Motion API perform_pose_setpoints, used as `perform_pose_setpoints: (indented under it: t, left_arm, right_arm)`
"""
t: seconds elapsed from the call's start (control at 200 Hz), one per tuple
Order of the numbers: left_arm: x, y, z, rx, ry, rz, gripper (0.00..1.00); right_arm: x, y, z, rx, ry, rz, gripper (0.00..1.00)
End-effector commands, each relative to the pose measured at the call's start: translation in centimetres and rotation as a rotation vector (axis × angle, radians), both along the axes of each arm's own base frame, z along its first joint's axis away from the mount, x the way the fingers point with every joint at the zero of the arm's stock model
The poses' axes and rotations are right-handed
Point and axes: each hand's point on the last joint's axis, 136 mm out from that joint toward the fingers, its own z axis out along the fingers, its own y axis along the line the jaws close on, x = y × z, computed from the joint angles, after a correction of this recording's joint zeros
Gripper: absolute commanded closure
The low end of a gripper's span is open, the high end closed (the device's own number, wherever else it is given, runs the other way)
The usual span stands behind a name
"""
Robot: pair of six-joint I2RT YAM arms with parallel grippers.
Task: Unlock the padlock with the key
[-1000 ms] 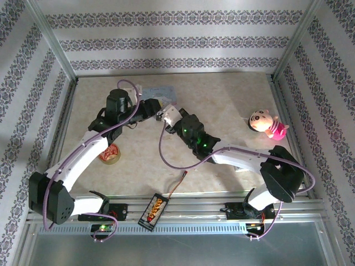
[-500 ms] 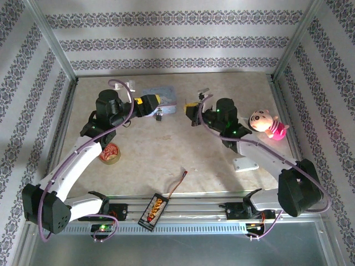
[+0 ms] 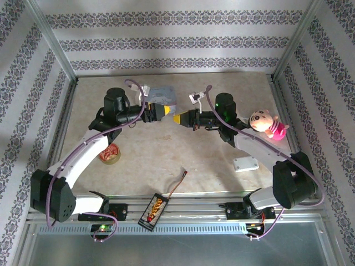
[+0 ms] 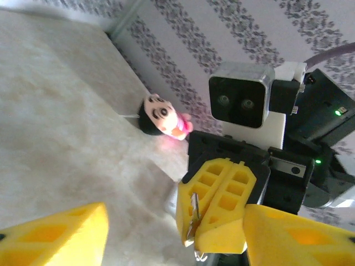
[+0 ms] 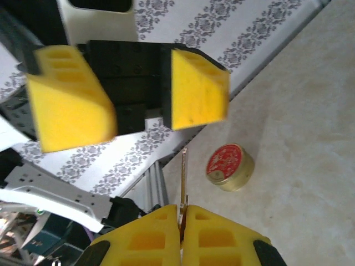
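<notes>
A: Starting at the near edge, what lies there?
B: A small charger board [image 3: 153, 209] with a wire, by the rails. Further in on the table [image 3: 144, 166], a red-lidded tin [image 3: 110, 154] sits left and a white block [image 3: 247, 163] right.
A: And the claws?
B: They are mid-table, tip to tip, near but apart. The right claw [image 5: 182, 211] is pinched tight on the key [image 5: 183, 177], its thin blade pointing at the left claw [image 5: 138, 100], which stands parted and holds nothing. A plush doll [image 3: 266, 123] rests just right of the right arm.
A: The padlock?
B: I cannot tell where it lies. A pale-blue tin [image 3: 162, 93] sits just beyond the left claw.
</notes>
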Motion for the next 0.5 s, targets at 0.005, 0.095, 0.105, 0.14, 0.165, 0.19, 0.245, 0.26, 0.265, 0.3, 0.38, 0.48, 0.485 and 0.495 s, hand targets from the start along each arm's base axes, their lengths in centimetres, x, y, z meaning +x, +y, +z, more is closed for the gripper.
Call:
perform_pose_setpoints:
  t: [0.005,0.095,0.105,0.14,0.165,0.19,0.245,0.26,0.265,0.3,0.38,0.48,0.485,0.495]
  left_arm:
    - [-1.4,-1.6,1.3,-0.076,-0.031,-0.142,0.43]
    - [-1.6,-2.3,1.6,-0.096,-0.035,-0.172,0.49]
    - [-1.7,-2.3,1.6,-0.098,-0.034,-0.176,0.49]
    - [-1.7,-2.4,1.8,-0.106,-0.036,-0.184,0.50]
    - [-1.8,-2.5,1.9,-0.110,-0.036,-0.187,0.51]
    - [-1.8,-2.5,1.8,-0.113,-0.034,-0.191,0.53]
    - [-1.8,-2.5,1.8,-0.113,-0.031,-0.192,0.54]
    - [-1.8,-2.5,1.7,-0.112,-0.028,-0.191,0.55]
    - [-1.8,-2.5,1.6,-0.111,-0.026,-0.192,0.55]
    - [-1.7,-2.5,1.5,-0.109,-0.022,-0.190,0.55]
    - [-1.7,-2.5,1.0,-0.105,-0.006,-0.188,0.59]
    - [-1.5,-2.6,0.4,-0.107,0.013,-0.188,0.65]
    - [-1.5,-2.6,0.4,-0.107,0.014,-0.189,0.66]
    - [-1.5,-2.6,0.4,-0.108,0.015,-0.190,0.66]
  right_arm:
    - [-0.9,0.5,1.5,0.042,-0.019,0.082,1.00]
    - [-0.9,0.6,1.5,0.042,-0.020,0.086,1.00]
    - [-1.0,0.6,1.5,0.043,-0.021,0.086,1.00]
    - [-0.9,0.6,1.5,0.043,-0.022,0.085,1.00]
    - [-0.9,0.6,1.5,0.043,-0.021,0.085,1.00]
    - [-0.9,0.6,1.5,0.043,-0.022,0.083,1.00]
    - [-0.9,0.6,1.5,0.044,-0.025,0.085,1.00]
    - [-0.9,0.6,1.5,0.044,-0.026,0.082,1.00]
    - [-0.9,0.6,1.5,0.044,-0.025,0.082,1.00]
    - [-0.8,0.5,1.5,0.044,-0.025,0.082,1.00]
    - [-0.8,0.6,1.5,0.045,-0.025,0.083,1.00]
    - [-0.7,0.6,1.5,0.048,-0.022,0.089,1.00]
    - [-0.7,0.6,1.5,0.049,-0.022,0.089,1.00]
    - [-0.7,0.6,1.5,0.050,-0.022,0.090,1.00]
